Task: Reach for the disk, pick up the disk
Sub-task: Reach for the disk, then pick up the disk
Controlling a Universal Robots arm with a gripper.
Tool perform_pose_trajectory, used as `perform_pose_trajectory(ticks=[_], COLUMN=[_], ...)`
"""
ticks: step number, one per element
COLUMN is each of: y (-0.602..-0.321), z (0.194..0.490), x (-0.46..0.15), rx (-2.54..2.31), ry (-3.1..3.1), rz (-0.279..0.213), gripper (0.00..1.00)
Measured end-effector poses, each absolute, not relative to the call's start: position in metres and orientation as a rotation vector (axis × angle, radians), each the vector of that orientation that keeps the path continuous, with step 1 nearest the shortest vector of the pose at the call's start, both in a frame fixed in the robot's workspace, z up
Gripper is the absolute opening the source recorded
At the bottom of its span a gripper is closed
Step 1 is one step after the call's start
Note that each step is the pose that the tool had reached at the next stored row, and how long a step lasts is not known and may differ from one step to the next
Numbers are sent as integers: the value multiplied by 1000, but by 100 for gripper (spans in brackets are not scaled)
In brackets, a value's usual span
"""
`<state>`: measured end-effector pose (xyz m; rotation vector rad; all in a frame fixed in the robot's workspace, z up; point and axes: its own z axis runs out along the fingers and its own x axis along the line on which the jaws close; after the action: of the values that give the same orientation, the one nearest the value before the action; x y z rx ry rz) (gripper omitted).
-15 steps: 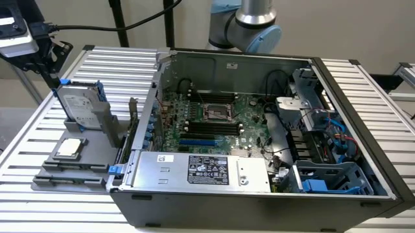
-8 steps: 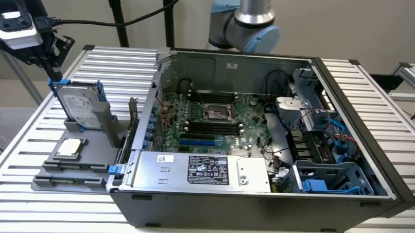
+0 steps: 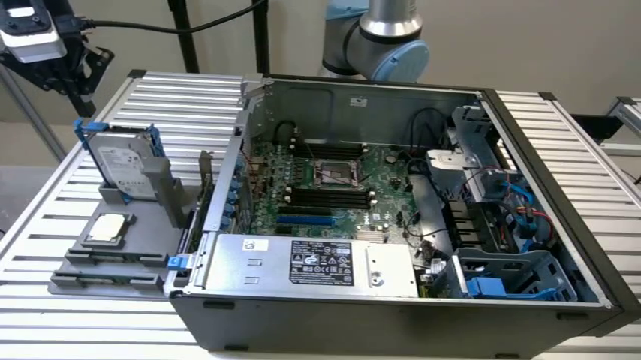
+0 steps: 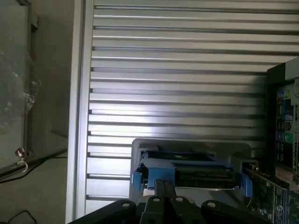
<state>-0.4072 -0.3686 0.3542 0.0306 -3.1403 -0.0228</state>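
The disk (image 3: 125, 160) is a silver-grey hard drive with a white label in a bright blue caddy. It stands upright on edge in a grey holder (image 3: 150, 196) at the exterior view's left, beside the open computer case. From the wrist camera I look down on the disk's top edge (image 4: 187, 169) with its blue caddy ends. My gripper (image 3: 78, 84) hangs just above and a little beyond the disk, close to it. The fingers (image 4: 159, 187) lie pressed together, shut, with nothing between them.
A small square CPU chip (image 3: 108, 229) lies on the grey holder in front of the disk. The open computer case (image 3: 300, 90) with motherboard and silver power supply (image 3: 311, 262) stands close to the disk's right. A ribbed metal table (image 4: 177, 70) lies underneath, with floor past its edge.
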Motion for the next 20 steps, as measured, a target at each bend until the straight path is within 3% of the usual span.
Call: perform_pose_trajectory(ticks=[20], y=[-368], z=[354], x=[-406], rx=[330], ry=[-3122], rz=[-15], gripper=[11])
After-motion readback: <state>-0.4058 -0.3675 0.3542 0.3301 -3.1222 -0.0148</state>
